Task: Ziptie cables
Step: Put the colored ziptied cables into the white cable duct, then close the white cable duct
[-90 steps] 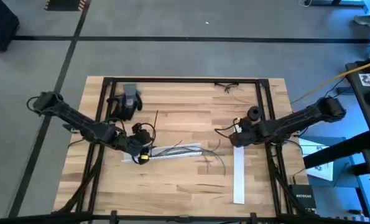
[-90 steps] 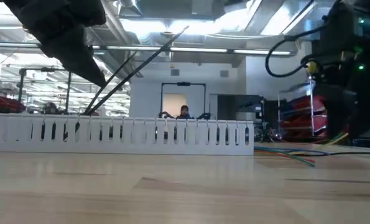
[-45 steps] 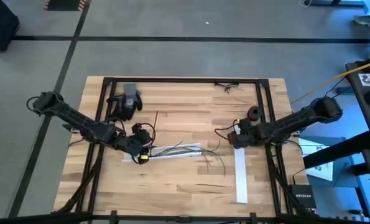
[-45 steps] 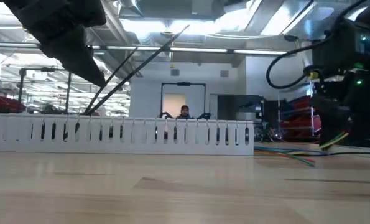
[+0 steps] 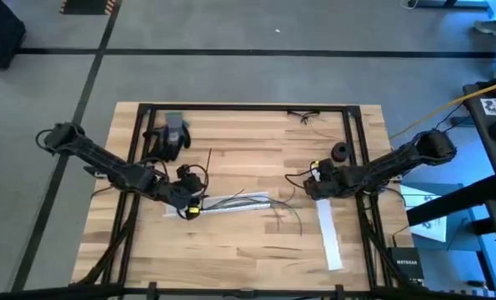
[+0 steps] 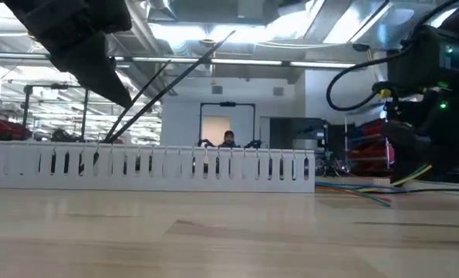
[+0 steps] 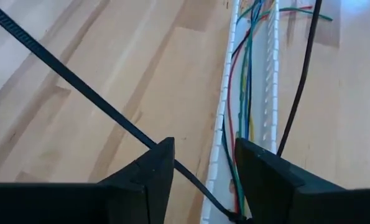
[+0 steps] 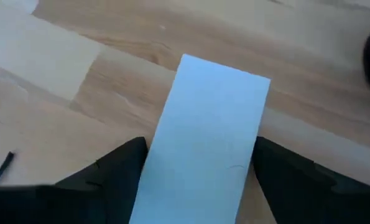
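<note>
While right gripper (image 8: 197, 163) grips strip (image 8: 203, 143)

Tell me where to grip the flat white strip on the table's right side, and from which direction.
Grip the flat white strip near the end by the right gripper, from above, fingers across its narrow width on the two long edges. It lies flat on the wooden table, so only those edges offer opposing faces. The left gripper is at the white slotted channel.
</note>
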Controlling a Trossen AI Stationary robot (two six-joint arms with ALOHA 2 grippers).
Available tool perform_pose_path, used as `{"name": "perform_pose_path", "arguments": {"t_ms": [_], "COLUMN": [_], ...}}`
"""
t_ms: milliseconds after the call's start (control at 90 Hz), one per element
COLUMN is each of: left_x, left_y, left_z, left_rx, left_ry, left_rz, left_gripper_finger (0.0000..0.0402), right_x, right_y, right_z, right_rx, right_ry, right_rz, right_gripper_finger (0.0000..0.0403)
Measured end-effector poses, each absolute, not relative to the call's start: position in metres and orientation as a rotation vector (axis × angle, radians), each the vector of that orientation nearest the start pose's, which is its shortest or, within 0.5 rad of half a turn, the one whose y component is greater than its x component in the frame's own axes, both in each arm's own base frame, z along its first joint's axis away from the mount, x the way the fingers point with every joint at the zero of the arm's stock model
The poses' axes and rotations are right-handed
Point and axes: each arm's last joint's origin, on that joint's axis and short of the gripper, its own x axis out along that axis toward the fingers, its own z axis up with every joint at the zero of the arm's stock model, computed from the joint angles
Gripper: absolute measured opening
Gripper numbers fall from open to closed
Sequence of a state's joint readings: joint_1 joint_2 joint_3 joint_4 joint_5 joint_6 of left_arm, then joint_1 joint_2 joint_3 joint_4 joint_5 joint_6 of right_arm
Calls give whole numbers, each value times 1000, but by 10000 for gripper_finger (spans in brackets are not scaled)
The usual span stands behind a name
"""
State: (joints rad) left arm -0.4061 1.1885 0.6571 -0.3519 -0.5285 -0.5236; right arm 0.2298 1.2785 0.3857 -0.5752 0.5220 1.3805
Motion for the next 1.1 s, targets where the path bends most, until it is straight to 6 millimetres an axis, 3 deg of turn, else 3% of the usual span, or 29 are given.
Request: {"name": "perform_pose_path", "arguments": {"t_ms": [200, 500, 833, 1100], "left_x": [210, 211, 221, 222], "left_y": [-74, -75, -79, -80], "left_z": [204, 208, 233, 235], "left_rx": [-97, -97, -76, -102], "left_ry": [728, 723, 660, 639], "left_rz": [313, 309, 270, 272], "left_gripper_finger": [164, 164, 164, 164], "right_x": [157, 177, 215, 218], "right_y": [21, 26, 38, 39], "right_z": [111, 123, 153, 154], "right_rx": [569, 477, 271, 345], "right_ry": [890, 867, 777, 765], "right_rz": [-1020, -841, -444, -424], "right_gripper_finger": [213, 216, 177, 175]}}
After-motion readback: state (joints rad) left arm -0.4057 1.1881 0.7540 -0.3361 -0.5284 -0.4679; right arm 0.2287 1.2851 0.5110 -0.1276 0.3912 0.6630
